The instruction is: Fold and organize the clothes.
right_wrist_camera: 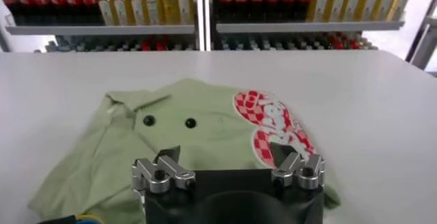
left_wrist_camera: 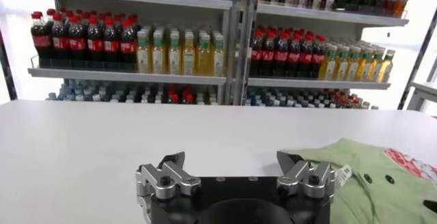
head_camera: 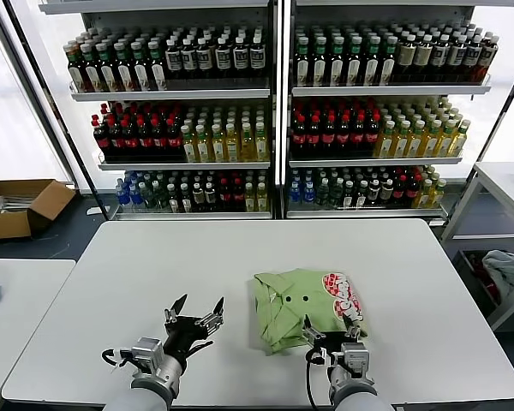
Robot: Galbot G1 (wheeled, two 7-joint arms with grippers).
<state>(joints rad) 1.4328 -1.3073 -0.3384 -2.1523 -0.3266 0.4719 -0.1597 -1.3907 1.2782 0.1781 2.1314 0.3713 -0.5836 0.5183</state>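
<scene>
Your right gripper (head_camera: pixel 331 328) hangs at the near edge of the folded green shirt (head_camera: pixel 304 306), fingers spread, nothing held. Your left gripper (head_camera: pixel 194 311) waits beside it over bare table (head_camera: pixel 154 257), fingers also apart. Beyond stand the bottle shelves (head_camera: pixel 274 94).

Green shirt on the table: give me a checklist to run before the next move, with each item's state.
1. Green shirt folded into a compact bundle: ok.
2. Shirt fully on the white table, away from edges: ok.
3. Right pincer open, holding nothing: ok.
4. Right pincer clear of the cloth: cannot tell, it sits right at the shirt's near edge.
5. Left pincer open, over bare table beside the shirt: ok.
</scene>
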